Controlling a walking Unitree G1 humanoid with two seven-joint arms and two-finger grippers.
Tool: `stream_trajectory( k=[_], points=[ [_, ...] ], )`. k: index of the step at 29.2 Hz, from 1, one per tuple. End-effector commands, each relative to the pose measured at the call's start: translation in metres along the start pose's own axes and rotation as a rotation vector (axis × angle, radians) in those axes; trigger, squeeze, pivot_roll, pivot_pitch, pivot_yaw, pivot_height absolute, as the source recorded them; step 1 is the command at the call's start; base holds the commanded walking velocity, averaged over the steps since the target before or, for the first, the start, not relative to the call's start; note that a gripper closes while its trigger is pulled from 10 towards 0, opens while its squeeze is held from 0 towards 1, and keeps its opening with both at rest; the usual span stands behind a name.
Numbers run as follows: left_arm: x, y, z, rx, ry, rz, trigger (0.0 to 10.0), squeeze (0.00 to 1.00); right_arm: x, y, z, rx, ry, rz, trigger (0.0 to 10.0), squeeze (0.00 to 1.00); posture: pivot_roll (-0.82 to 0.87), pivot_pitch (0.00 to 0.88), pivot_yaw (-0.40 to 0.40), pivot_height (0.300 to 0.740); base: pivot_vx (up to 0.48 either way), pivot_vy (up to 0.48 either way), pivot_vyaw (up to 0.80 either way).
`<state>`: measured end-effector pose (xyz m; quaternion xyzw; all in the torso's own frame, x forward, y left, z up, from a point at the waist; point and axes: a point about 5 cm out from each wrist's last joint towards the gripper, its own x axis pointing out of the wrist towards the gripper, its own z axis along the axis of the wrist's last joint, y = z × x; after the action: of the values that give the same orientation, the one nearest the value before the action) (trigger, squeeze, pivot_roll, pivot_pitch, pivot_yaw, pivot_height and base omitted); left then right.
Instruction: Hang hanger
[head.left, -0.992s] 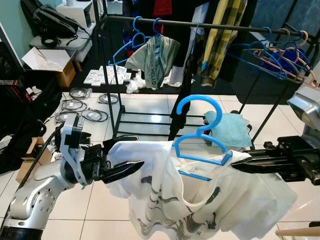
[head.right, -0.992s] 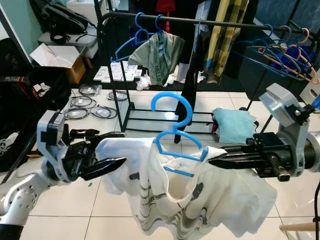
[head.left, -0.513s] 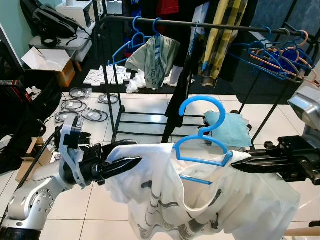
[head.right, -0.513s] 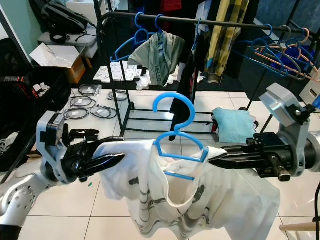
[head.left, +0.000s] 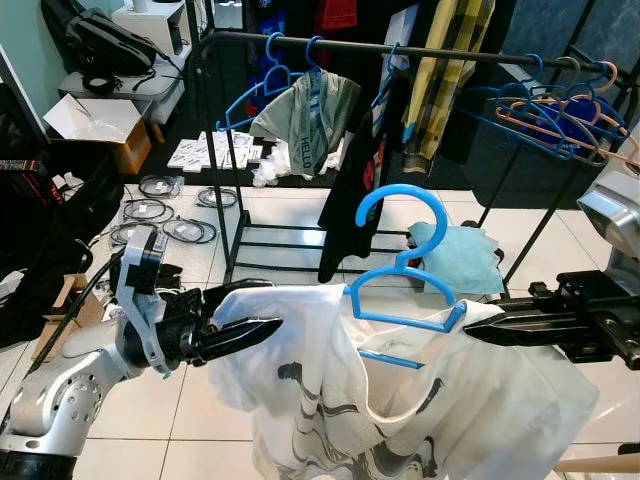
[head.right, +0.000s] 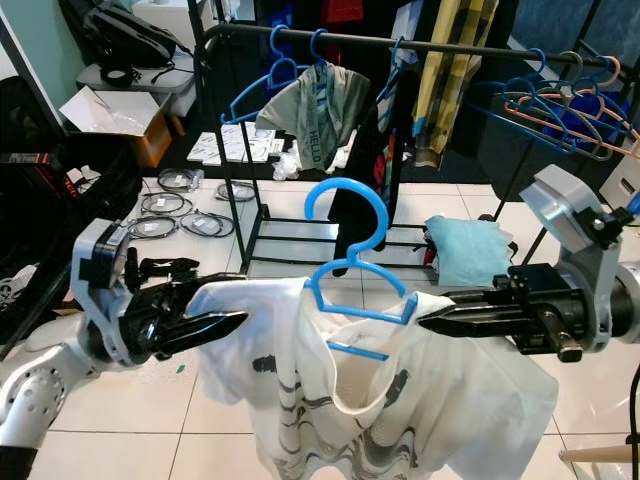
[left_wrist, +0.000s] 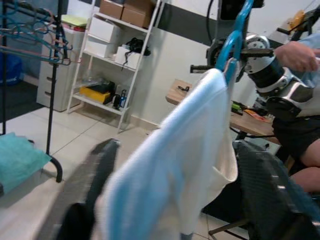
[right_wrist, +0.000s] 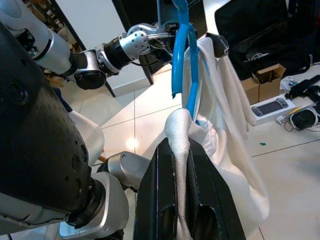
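Observation:
A blue hanger (head.left: 400, 192) carries a white shirt (head.left: 330, 380) with grey marbled print, held up between my two arms below the black rack rail (head.left: 350, 44). My left gripper (head.left: 262, 310) is at the shirt's left shoulder, open, with the cloth lying between the fingers (left_wrist: 95, 170). My right gripper (head.left: 470, 335) is shut on the shirt's right shoulder at the hanger's end. In the right wrist view the cloth is pinched between the fingers (right_wrist: 165, 165) and the hanger (right_wrist: 180, 50) rises just beyond them.
On the rail hang a grey-green garment (head.left: 305, 110), a yellow plaid one (head.left: 445, 70), a black one (head.left: 350, 200) and several bare hangers (head.left: 560, 110). A teal cloth (head.left: 455, 255) and cable coils (head.left: 160, 215) lie on the tiled floor. A person's hand (left_wrist: 300, 52) shows behind me.
My left gripper's fingers have drawn somewhat closer around the shirt's shoulder. The black garment on the rack has swung to the left. The hanger and right gripper have barely moved.

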<state>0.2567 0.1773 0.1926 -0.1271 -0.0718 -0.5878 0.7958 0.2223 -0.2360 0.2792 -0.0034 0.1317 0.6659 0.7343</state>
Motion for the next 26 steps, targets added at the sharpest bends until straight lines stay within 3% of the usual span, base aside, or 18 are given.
stream_trajectory(
  k=[1,8,9,14,15,21,22,26],
  points=[
    [-0.042,0.016,0.001,-0.008,0.052,0.220,10.0,1.00,-0.017,0.005,0.015,-0.060,-0.033,-0.033,0.0,0.00,-0.08,0.082,-0.033,0.740,0.000,0.000,0.00],
    [-0.047,0.024,0.004,0.013,0.026,0.284,10.0,1.00,-0.017,0.005,0.016,-0.062,-0.035,-0.033,0.0,0.00,-0.08,0.079,-0.034,0.740,0.000,0.000,0.00],
    [-0.048,0.027,0.003,-0.008,0.019,0.311,10.0,0.00,-0.017,0.005,0.016,-0.063,-0.036,-0.032,0.0,0.00,-0.08,0.077,-0.034,0.740,0.000,0.000,0.00],
    [-0.047,0.033,0.004,-0.064,-0.021,0.358,10.0,0.00,-0.017,0.004,0.016,-0.064,-0.037,-0.032,0.0,0.00,-0.08,0.076,-0.034,0.740,0.000,0.000,0.00],
    [-0.045,0.033,0.003,-0.079,-0.027,0.354,10.0,1.00,-0.017,0.004,0.015,-0.065,-0.038,-0.031,0.0,0.00,-0.08,0.075,-0.033,0.740,0.000,0.000,0.00],
    [-0.043,0.036,0.002,-0.100,-0.057,0.388,10.0,1.00,-0.017,0.004,0.015,-0.066,-0.039,-0.030,0.0,0.00,-0.08,0.074,-0.033,0.740,0.000,0.000,0.00],
    [-0.041,0.036,0.002,-0.106,-0.063,0.379,0.0,0.00,-0.016,0.004,0.015,-0.066,-0.040,-0.030,0.0,0.00,-0.08,0.074,-0.033,0.740,0.000,0.000,0.00],
    [-0.038,0.036,0.001,-0.114,-0.078,0.369,0.0,0.00,-0.016,0.004,0.015,-0.066,-0.041,-0.031,0.0,0.00,-0.08,0.078,-0.031,0.740,0.000,0.000,0.00]
  ],
)
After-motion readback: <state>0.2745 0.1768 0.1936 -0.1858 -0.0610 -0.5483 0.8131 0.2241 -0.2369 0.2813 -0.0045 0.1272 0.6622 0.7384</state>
